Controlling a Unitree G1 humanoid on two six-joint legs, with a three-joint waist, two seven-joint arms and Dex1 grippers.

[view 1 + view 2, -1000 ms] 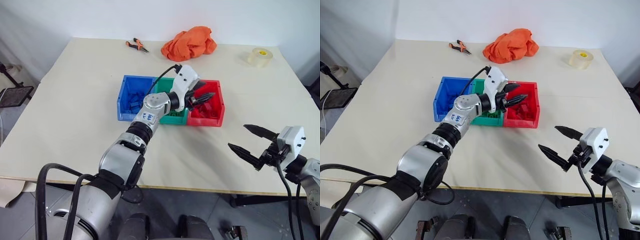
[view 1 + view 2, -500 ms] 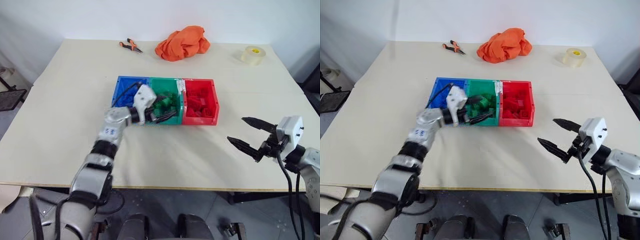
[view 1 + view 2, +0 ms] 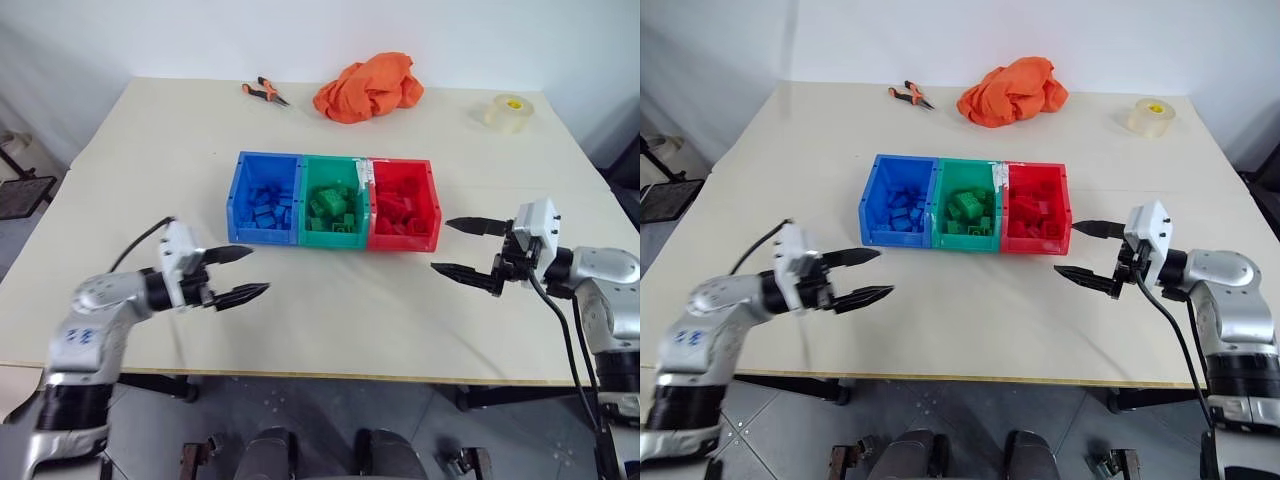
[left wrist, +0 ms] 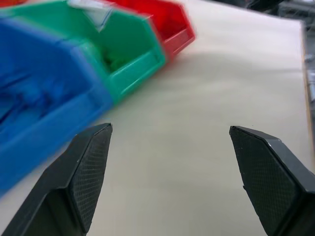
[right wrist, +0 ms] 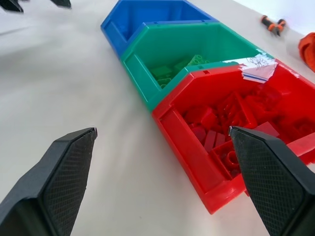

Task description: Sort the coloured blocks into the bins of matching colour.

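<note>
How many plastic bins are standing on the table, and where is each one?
3, joined in one row mid-table: the blue bin on the robot's left, the green bin in the middle, the red bin on the right.

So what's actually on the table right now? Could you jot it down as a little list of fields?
bins: blue bin, green bin, red bin, joined in a row mid-table
blocks: blue blocks, green blocks, red blocks, each colour in its matching bin
left gripper: open, empty, at the near left
right gripper: open, empty, right of the red bin
far edge: pliers, orange cloth, tape roll
</note>
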